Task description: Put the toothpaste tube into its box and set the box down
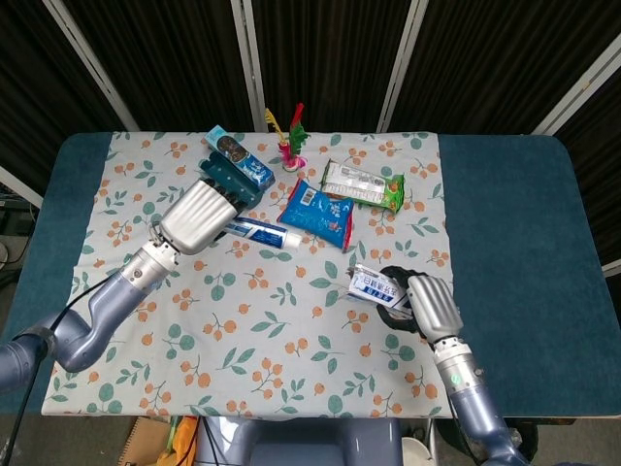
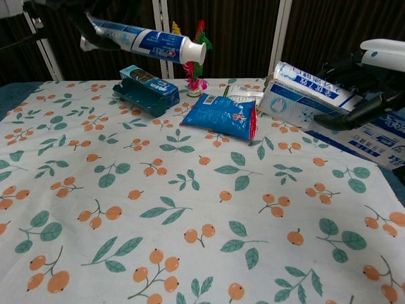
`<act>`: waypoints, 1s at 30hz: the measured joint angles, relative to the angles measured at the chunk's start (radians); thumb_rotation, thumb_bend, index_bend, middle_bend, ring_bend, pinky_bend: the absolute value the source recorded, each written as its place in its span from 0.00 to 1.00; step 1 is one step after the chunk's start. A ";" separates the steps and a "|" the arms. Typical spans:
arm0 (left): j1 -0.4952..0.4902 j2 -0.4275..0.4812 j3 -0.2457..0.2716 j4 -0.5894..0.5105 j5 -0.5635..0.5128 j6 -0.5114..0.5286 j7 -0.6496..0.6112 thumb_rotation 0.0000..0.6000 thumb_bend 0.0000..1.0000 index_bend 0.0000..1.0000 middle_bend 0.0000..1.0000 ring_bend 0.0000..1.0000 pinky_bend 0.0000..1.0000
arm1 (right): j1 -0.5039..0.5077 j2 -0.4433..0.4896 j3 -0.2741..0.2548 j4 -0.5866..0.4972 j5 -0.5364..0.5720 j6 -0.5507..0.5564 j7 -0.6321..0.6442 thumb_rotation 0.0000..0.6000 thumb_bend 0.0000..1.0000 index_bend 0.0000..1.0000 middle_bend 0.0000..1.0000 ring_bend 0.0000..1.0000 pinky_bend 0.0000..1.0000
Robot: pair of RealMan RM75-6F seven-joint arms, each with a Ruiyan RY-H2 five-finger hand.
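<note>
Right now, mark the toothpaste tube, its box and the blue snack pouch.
toothpaste tube point(image 2: 149, 42), chest view, middle of the printed body.
toothpaste box point(image 2: 310, 98), chest view, its blue-and-white side face.
blue snack pouch point(image 1: 317, 213), head view, centre of the front.

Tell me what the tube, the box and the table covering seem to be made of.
Tube: probably glossy plastic, with a white cap. Box: likely printed cardboard, flat faces and sharp edges. Covering: looks like matte printed cloth, lying flat over a blue table.
</note>
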 measured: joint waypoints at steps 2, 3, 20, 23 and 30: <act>-0.027 0.014 -0.005 0.001 0.025 -0.011 -0.024 1.00 0.45 0.69 0.75 0.67 0.65 | 0.005 -0.007 0.009 -0.013 0.021 0.005 -0.010 1.00 0.36 0.41 0.51 0.43 0.42; -0.041 0.020 -0.008 0.000 0.033 -0.018 -0.036 1.00 0.45 0.69 0.75 0.67 0.65 | 0.007 -0.010 0.013 -0.019 0.030 0.007 -0.016 1.00 0.36 0.41 0.51 0.43 0.42; -0.131 -0.002 -0.006 -0.049 0.044 -0.076 0.018 1.00 0.45 0.69 0.75 0.67 0.65 | 0.022 -0.012 0.039 -0.082 0.095 0.036 -0.048 1.00 0.36 0.41 0.51 0.43 0.42; -0.140 -0.015 -0.006 -0.055 0.032 -0.082 0.040 1.00 0.45 0.69 0.75 0.67 0.65 | 0.020 -0.006 0.039 -0.082 0.093 0.035 -0.036 1.00 0.36 0.41 0.51 0.43 0.42; -0.171 -0.049 -0.011 -0.048 0.013 -0.095 0.074 1.00 0.45 0.69 0.75 0.66 0.65 | 0.015 0.006 0.036 -0.083 0.084 0.029 -0.014 1.00 0.36 0.41 0.51 0.43 0.42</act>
